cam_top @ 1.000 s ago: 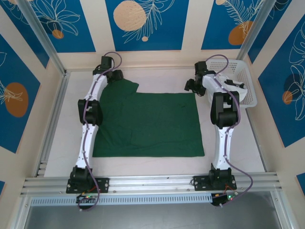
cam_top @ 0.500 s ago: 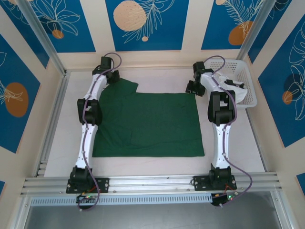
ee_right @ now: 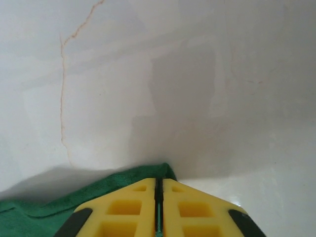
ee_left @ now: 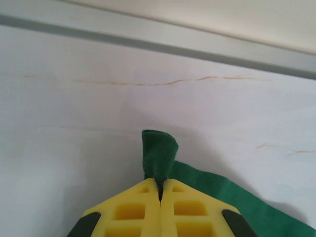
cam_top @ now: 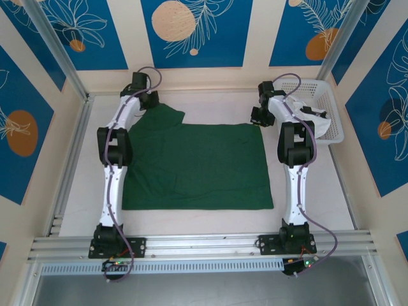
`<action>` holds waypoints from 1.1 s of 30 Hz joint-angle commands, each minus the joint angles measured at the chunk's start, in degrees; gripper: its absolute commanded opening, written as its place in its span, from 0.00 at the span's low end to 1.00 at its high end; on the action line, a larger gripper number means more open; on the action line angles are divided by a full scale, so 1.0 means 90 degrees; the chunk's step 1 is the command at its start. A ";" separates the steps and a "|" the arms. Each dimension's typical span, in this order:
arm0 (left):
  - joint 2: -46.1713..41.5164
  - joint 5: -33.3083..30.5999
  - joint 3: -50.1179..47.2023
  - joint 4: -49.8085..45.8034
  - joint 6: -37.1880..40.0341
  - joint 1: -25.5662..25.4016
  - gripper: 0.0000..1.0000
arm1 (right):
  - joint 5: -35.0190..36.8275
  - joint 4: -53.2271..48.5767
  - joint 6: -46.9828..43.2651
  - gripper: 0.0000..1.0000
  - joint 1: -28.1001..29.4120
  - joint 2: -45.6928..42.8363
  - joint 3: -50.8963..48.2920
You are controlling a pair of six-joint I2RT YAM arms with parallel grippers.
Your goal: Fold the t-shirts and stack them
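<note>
Yellow plastic fingers of the left gripper (ee_left: 160, 183) are pressed fully together, and a small fold of the dark green t-shirt (ee_left: 159, 150) is pinched between them, with a rounded tab of cloth standing up just beyond the tips. Behind and to the right of those fingers, more of the cloth is seen lying on the pale table (ee_left: 74, 98). The right gripper (ee_right: 159, 180) is almost shut and still closing. Only a thin green line of fabric is seen in the slit between its fingers, the shirt's edge lies under and to the left of them, and bare table is seen ahead of the tips. From above, the shirt is spread flat between the two grippers and back from them toward the arm bases. The left one is set at the far sleeve and the right one at the opposite far corner. A white lattice basket (cam_top: 312, 83) stands near the right gripper, on its outer side. The cloth is judged light, soft and limp, so sagging and dragging are to be expected once it is lifted. A hold at both far corners at once is judged the best place, since the far edge can then be carried over evenly. The right grip looks shallow and could be lost.
</note>
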 commanded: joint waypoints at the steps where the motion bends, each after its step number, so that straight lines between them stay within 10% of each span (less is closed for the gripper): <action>1: -0.0644 0.0085 -0.0379 0.0400 0.0178 -0.0056 0.00 | -0.0194 0.0102 -0.0055 0.04 0.0018 -0.0067 -0.0090; 33: -0.6531 -0.0888 -0.9104 0.4547 -0.0019 -0.0452 0.00 | -0.1182 0.2232 0.0871 0.00 -0.0059 -0.4498 -0.5083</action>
